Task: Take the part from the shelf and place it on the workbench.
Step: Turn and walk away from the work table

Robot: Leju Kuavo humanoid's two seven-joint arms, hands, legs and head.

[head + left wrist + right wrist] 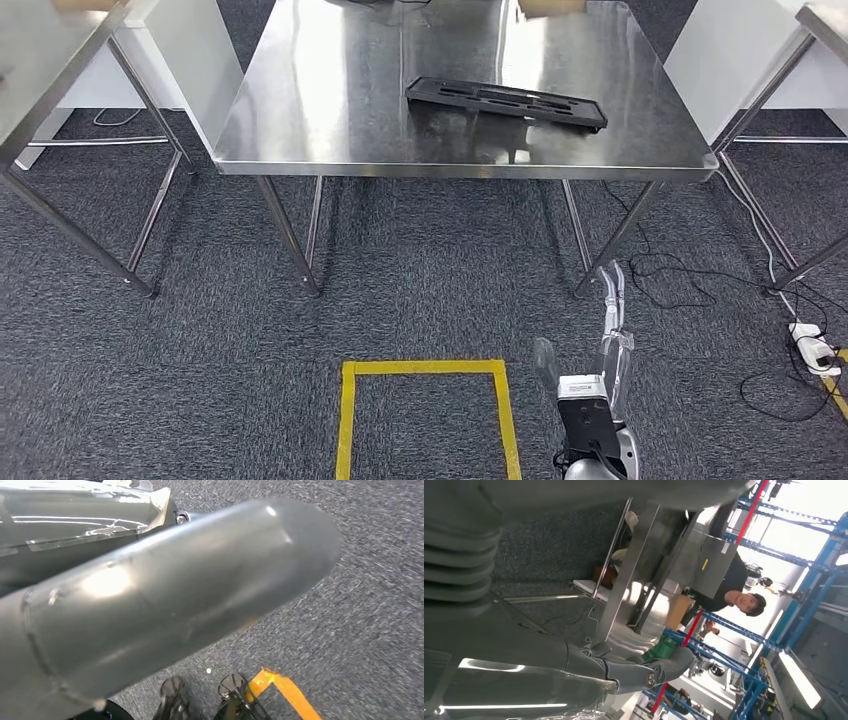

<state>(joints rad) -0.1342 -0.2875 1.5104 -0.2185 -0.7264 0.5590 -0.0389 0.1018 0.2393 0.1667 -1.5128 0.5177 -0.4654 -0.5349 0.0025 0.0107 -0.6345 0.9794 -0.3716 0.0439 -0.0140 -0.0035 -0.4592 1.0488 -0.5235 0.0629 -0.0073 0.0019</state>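
Note:
The part (505, 103), a long flat black slotted piece, lies on the steel workbench (330, 130), right of its middle, with nothing touching it. My right hand (600, 390) points forward and slightly up over the carpet well short of the bench's front edge, its fingers straight, its thumb apart and nothing in it. Its thumb (644, 672) reaches out bare in the right wrist view. In the left wrist view my left hand (165, 595) hangs above the carpet with its thick thumb stretched out and nothing against it.
A yellow tape square (425, 410) marks the carpet in front of the bench. Steel tables stand at left (40, 70) and right (830, 20). Cables and a power strip (810, 345) lie on the floor at right. A person in black (734, 592) stands by blue shelving (774, 555).

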